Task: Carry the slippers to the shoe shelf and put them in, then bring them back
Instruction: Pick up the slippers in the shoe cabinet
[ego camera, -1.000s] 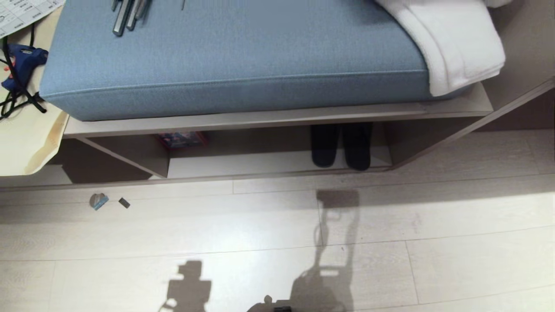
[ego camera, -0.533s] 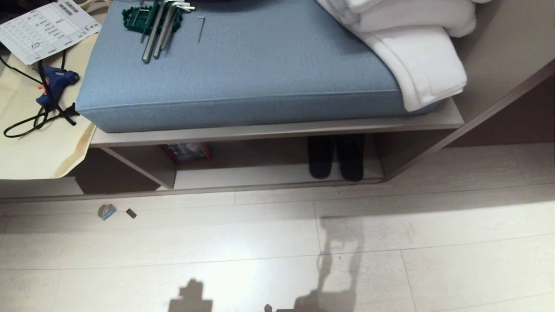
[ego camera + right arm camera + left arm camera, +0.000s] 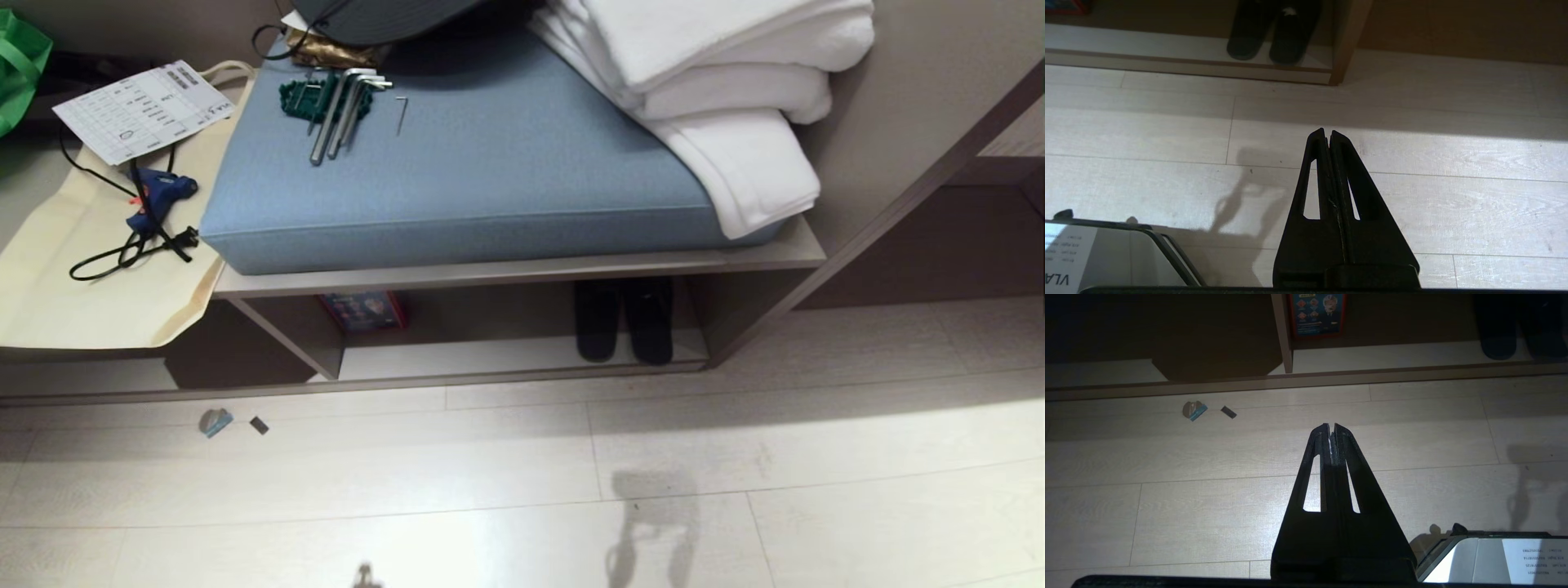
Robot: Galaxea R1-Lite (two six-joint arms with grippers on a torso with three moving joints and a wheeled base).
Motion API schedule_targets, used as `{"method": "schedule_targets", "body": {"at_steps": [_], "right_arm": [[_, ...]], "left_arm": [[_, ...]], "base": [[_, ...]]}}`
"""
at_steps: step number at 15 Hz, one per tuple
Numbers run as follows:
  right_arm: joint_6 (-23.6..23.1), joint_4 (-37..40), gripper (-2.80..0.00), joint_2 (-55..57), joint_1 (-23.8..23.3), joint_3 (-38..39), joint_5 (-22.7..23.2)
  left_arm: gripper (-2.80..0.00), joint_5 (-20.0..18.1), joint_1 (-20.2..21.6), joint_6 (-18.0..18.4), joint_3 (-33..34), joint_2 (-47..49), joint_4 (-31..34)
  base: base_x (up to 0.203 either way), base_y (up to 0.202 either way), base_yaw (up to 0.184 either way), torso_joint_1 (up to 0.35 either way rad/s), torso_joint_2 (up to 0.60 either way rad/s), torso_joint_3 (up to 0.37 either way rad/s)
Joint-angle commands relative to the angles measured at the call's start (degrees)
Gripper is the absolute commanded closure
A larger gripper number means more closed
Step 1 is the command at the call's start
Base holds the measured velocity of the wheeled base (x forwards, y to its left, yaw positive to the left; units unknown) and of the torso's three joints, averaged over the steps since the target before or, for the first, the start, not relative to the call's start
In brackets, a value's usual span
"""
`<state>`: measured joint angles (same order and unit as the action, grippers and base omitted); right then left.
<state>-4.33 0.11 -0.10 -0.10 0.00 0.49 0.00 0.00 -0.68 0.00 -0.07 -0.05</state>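
The pair of dark blue-grey fabric slippers [image 3: 624, 320] stands side by side at the right end inside the low taupe wood-grain shoe shelf [image 3: 522, 357], under the blue cushion [image 3: 482, 175] carrying folded white towels [image 3: 718, 98].

A dusty-blue cushion [image 3: 482, 171] carries white folded towels [image 3: 718, 98] at its right. Beneath it, the slippers [image 3: 624, 320] look nearly black, perhaps dark blue. The floor [image 3: 522, 482] is pale wood-grain plank; the shoe shelf [image 3: 506, 269] is taupe.
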Motion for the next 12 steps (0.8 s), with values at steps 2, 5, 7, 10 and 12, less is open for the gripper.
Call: {"method": "schedule_targets", "body": {"at_steps": [2, 5, 7, 10, 12], "right_arm": [[-0.06, -0.02, 0.0, 0.1, 0.01, 0.0, 0.04], [0.02, -0.02, 0.0, 0.1, 0.01, 0.0, 0.04], [0.02, -0.02, 0.0, 0.1, 0.01, 0.0, 0.04], [0.02, -0.02, 0.0, 0.1, 0.01, 0.0, 0.04], [0.11, -0.02, 0.0, 0.1, 0.01, 0.0, 0.04]], "left_arm": [[0.0, 0.0, 0.0, -0.02, 0.0, 0.07, -0.04], [0.0, 0.0, 0.0, -0.02, 0.0, -0.01, -0.04], [0.0, 0.0, 0.0, -0.02, 0.0, 0.03, -0.04], [0.0, 0.0, 0.0, -0.02, 0.0, 0.01, -0.04], [0.0, 0.0, 0.0, -0.02, 0.0, -0.01, -0.04]], "base": [[0.0, 0.0, 0.0, 0.003, 0.0, 0.202], [0.0, 0.0, 0.0, -0.001, 0.0, 0.2], [0.0, 0.0, 0.0, 0.0, 0.0, 0.2], [0.0, 0.0, 0.0, 0.003, 0.0, 0.204], [0.0, 0.0, 0.0, 0.003, 0.0, 0.202]]}}
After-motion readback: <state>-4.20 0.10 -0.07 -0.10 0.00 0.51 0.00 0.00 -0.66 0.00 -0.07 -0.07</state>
